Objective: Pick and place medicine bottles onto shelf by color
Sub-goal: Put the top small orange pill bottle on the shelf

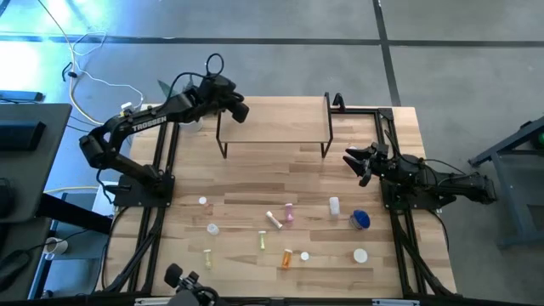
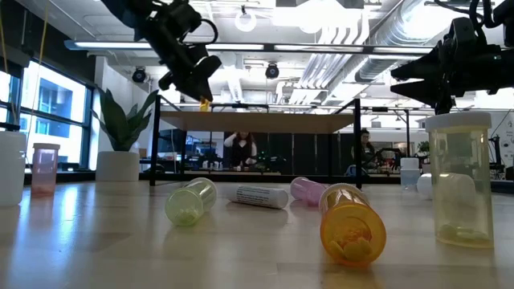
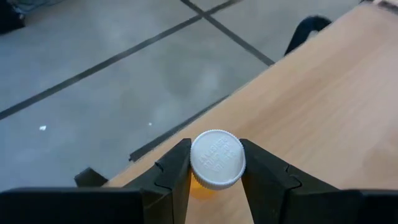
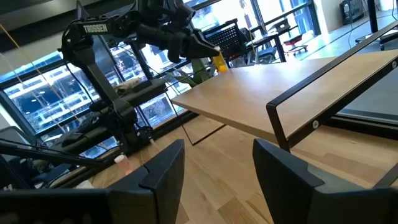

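Left gripper (image 3: pixel 214 180): fingers clamped on a white-capped orange bottle (image 3: pixel 217 160), at the shelf's (image 1: pixel 274 125) far-left corner.
Right gripper (image 1: pixel 355 161): fingers apart, empty, right of shelf.
Table (image 1: pixel 255 178): loose bottles near side; blue bottle (image 1: pixel 361 220) right.

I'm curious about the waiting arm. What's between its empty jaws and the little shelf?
Nothing: in the high view, only bare table lies between the right gripper and the shelf.
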`<action>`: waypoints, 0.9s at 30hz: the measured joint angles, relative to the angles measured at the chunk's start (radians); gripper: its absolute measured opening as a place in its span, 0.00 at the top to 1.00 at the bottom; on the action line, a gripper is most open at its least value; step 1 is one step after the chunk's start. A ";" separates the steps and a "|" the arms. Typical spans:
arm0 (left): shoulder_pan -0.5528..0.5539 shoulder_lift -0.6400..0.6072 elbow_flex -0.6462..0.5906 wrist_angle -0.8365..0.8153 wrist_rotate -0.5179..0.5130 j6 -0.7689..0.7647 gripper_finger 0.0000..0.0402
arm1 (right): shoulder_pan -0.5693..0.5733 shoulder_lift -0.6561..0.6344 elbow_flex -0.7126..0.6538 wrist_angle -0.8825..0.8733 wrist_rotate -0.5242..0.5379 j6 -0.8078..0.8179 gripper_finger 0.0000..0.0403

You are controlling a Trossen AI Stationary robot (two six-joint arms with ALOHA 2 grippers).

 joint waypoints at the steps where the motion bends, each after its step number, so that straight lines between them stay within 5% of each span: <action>1: 0.000 0.000 0.000 0.001 0.000 -0.009 0.72 | 0.000 0.000 0.000 0.000 0.000 0.000 0.55; 27: 0.005 -0.001 0.000 -0.073 -0.003 -0.067 0.72 | 0.000 0.000 0.000 0.000 0.000 0.000 0.55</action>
